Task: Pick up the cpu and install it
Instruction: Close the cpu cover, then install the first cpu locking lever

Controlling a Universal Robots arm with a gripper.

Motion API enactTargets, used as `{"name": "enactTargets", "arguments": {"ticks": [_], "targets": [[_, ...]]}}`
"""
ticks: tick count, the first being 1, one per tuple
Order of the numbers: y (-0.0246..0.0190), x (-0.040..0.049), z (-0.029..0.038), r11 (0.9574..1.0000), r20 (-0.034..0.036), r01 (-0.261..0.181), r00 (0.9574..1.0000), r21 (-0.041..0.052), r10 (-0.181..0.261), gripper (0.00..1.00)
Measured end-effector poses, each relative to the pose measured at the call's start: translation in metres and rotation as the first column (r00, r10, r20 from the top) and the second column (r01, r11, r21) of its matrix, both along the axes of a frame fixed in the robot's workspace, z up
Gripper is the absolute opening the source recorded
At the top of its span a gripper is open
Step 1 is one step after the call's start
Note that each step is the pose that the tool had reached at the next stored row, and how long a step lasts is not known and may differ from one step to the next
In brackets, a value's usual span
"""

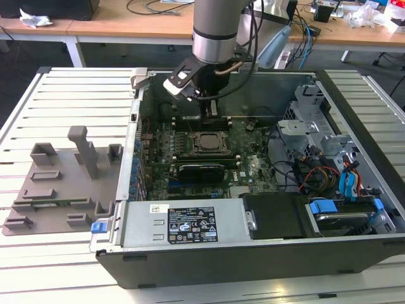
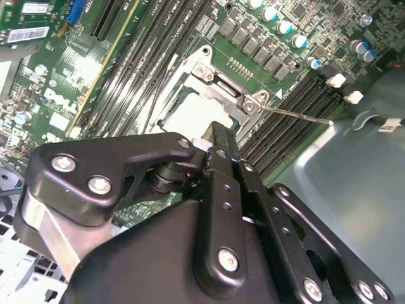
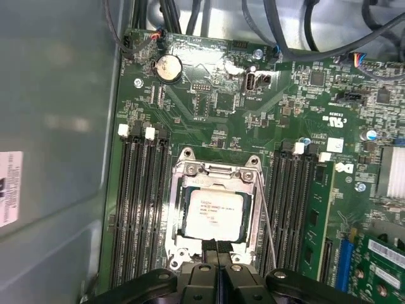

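Arm (image 1: pixel 217 28) upright, pincer (image 3: pixel 217 258) pointing down, fingers together

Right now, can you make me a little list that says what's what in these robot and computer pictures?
place: open computer case lying on a slatted white table
cpu: silver square chip sitting in its socket frame on the green motherboard
gripper: black fingers pressed together, holding nothing, just above the socket's edge
arm: reaches down into the case from above
beside the socket: long black memory slots on both sides
outside the case: grey plastic holder on the table, at the exterior view's left
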State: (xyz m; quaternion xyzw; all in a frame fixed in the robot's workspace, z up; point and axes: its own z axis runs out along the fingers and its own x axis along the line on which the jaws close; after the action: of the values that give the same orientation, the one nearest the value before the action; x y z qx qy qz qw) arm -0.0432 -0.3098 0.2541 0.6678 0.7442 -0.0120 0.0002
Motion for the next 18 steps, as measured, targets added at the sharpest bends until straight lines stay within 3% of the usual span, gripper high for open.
{"name": "enactTargets", "arguments": {"ticks": [6, 15, 18], "targets": [[0.0, 0.0, 0.027, 1.0, 0.0, 0.0, 1.0, -0.0001, 0.0, 0.11], [0.0, 0.0, 0.029, 1.0, 0.0, 0.0, 1.0, 0.0, 0.0, 0.11], [0.0, 0.0, 0.029, 0.9998, 0.0, -0.018, 0.9998, 0.0, 0.018, 0.11]]}}
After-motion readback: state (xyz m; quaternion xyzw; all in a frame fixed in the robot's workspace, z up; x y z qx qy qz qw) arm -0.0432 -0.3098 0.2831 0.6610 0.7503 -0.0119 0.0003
